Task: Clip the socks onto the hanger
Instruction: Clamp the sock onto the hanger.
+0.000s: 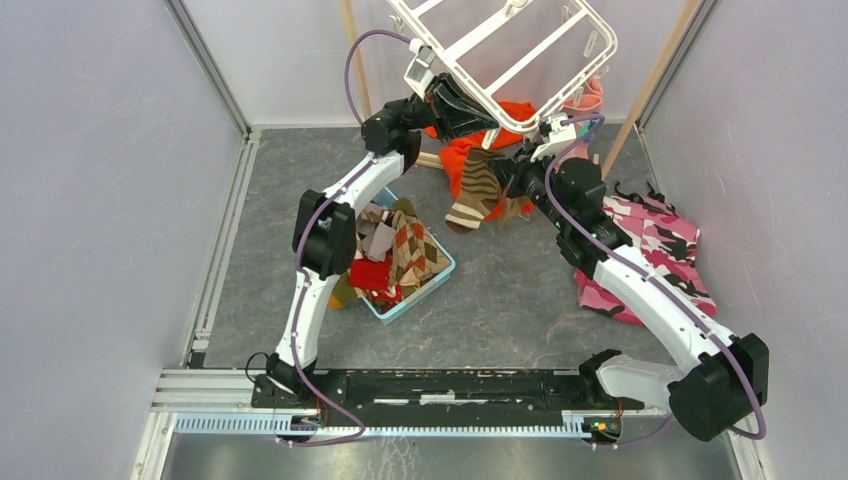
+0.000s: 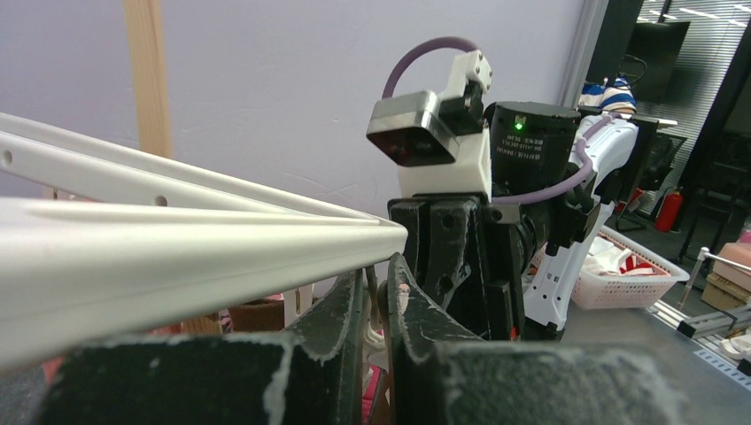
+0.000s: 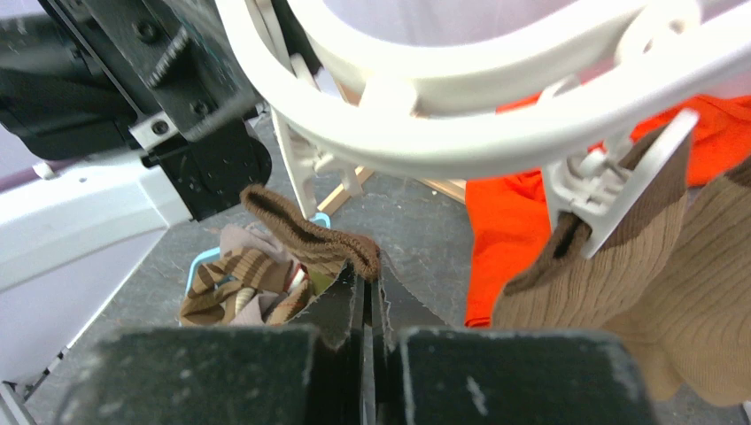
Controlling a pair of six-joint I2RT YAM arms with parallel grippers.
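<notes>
The white hanger (image 1: 510, 50) hangs tilted at the back; its frame also shows in the left wrist view (image 2: 177, 248) and the right wrist view (image 3: 443, 133). My left gripper (image 1: 488, 118) sits under the hanger's near edge, its jaws (image 2: 376, 292) pinched on a small dangling clip. My right gripper (image 1: 507, 173) is shut (image 3: 370, 283) on the cuff of a brown sock (image 3: 305, 232), just below the frame. A tan sock with a brown cuff (image 3: 620, 274) hangs from a white clip (image 3: 611, 186). A brown-and-tan striped sock (image 1: 475, 190) hangs between the grippers.
A blue basket (image 1: 440, 275) with several socks stands by the left arm. The orange garment (image 1: 465, 150) lies under the hanger. The pink camouflage cloth (image 1: 655, 250) lies by the right arm. Wooden stand posts (image 1: 655, 85) rise at the back.
</notes>
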